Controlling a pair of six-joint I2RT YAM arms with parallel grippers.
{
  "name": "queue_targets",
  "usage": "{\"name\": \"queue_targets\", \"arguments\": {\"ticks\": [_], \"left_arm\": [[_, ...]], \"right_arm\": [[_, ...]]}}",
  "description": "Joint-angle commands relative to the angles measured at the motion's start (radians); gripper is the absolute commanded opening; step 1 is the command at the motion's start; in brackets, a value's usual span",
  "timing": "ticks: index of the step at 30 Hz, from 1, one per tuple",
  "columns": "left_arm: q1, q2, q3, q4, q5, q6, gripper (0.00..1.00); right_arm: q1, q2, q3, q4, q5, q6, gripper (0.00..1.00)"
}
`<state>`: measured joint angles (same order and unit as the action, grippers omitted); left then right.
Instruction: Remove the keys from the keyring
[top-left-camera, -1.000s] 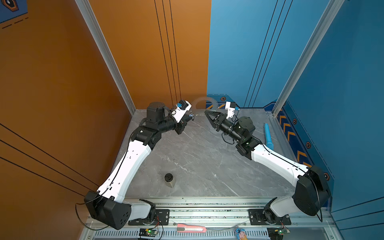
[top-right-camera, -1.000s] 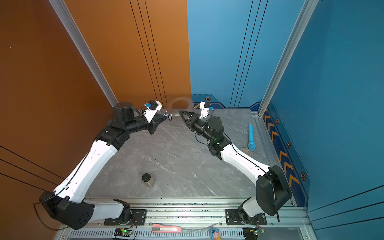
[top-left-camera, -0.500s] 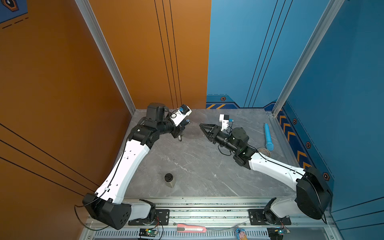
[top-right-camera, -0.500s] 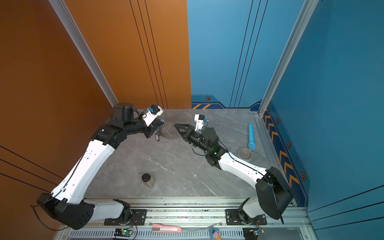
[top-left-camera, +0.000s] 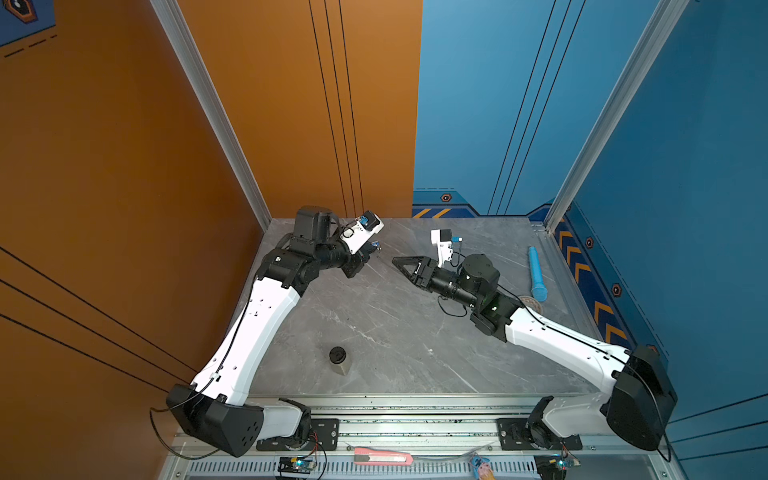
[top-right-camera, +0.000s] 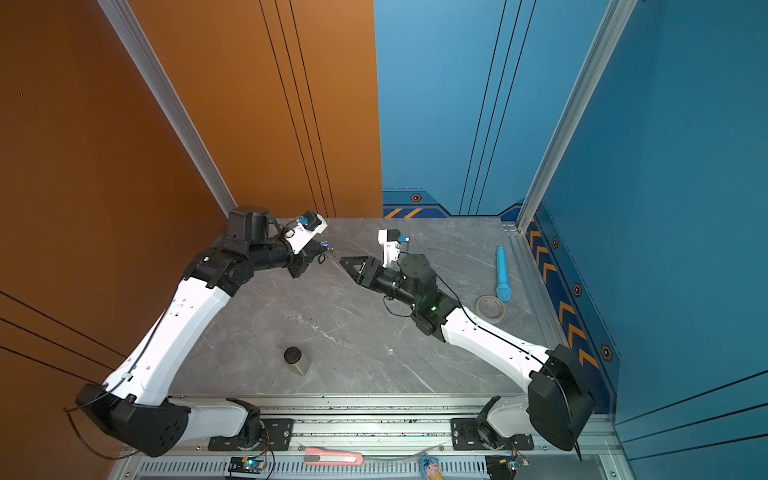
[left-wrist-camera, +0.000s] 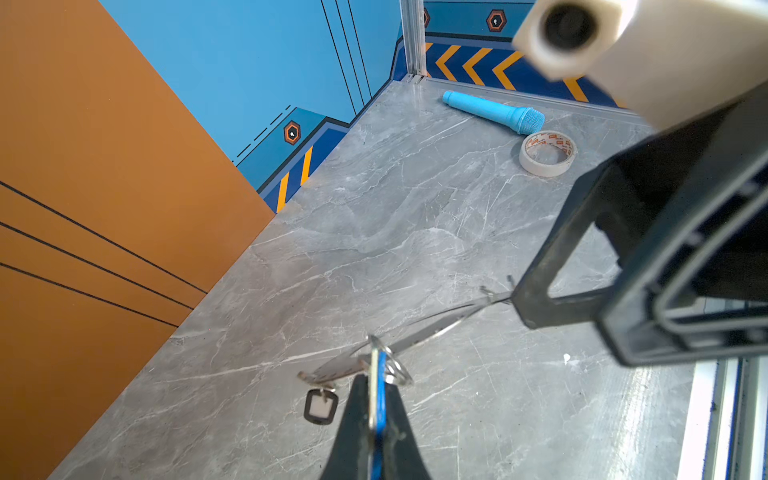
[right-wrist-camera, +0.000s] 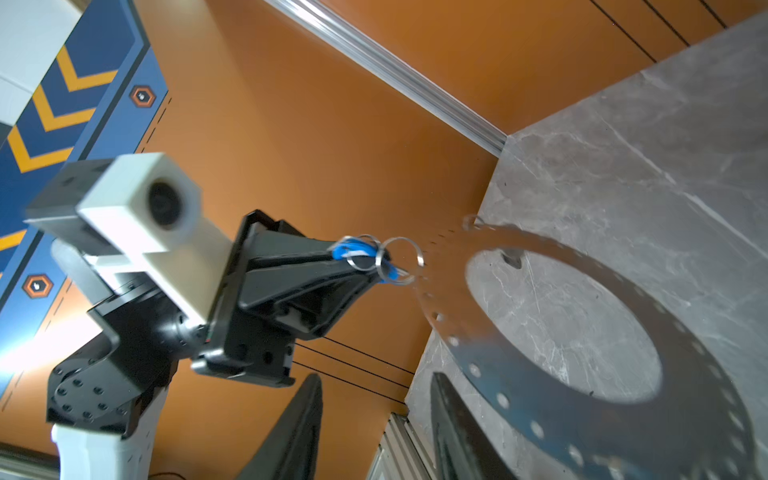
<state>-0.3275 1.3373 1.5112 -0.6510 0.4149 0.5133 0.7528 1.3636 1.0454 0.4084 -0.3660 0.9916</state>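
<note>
In the left wrist view my left gripper (left-wrist-camera: 376, 380) is shut on the blue key (left-wrist-camera: 380, 399), held edge-on between its jaws. A small wire loop (left-wrist-camera: 397, 370) links that key to the keyring (left-wrist-camera: 340, 368), a thin flat metal annulus that hangs well above the table. The black key (left-wrist-camera: 320, 407) dangles from the ring's near rim. In the right wrist view the keyring (right-wrist-camera: 582, 424) lies beside one finger of my right gripper (right-wrist-camera: 376, 376). Its jaws are open with nothing between them. The blue key (right-wrist-camera: 353, 249) shows at the left gripper's tip. Both grippers (top-left-camera: 376, 247) (top-left-camera: 397, 262) face each other near the table's back.
A blue microphone (top-right-camera: 503, 274) and a beige tape roll (top-right-camera: 490, 307) lie at the right edge. A small bottle with a black cap (top-right-camera: 296, 359) stands towards the front left. The orange wall is close behind my left arm.
Both grippers have come down and forward from the back wall with the ring. My right gripper's jaws have spread apart and no longer hold the ring. The left stays shut.
</note>
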Motion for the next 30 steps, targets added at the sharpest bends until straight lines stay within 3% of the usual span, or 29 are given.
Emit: {"name": "queue_targets", "arguments": {"ticks": [1, 4, 12, 17, 24, 30], "left_arm": [[0.011, 0.006, 0.041, -0.005, 0.004, 0.028, 0.0], [0.014, 0.009, 0.04, -0.005, 0.022, 0.038, 0.0], [0.025, -0.002, 0.032, -0.005, 0.102, 0.075, 0.0], [0.03, -0.029, 0.018, -0.006, 0.144, 0.109, 0.0], [0.042, -0.053, 0.012, -0.011, 0.221, 0.158, 0.0], [0.044, -0.047, 0.026, -0.011, 0.246, 0.154, 0.0]], "right_arm": [[-0.006, -0.055, 0.105, -0.244, -0.071, -0.28, 0.45], [-0.014, -0.067, 0.172, -0.394, -0.093, -0.455, 0.46], [-0.045, -0.043, 0.253, -0.576, -0.118, -0.835, 0.42], [-0.092, -0.002, 0.26, -0.555, -0.172, -0.958, 0.36], [-0.115, 0.072, 0.3, -0.539, -0.231, -1.069, 0.36], [-0.115, 0.134, 0.319, -0.437, -0.311, -1.051, 0.36]]}}
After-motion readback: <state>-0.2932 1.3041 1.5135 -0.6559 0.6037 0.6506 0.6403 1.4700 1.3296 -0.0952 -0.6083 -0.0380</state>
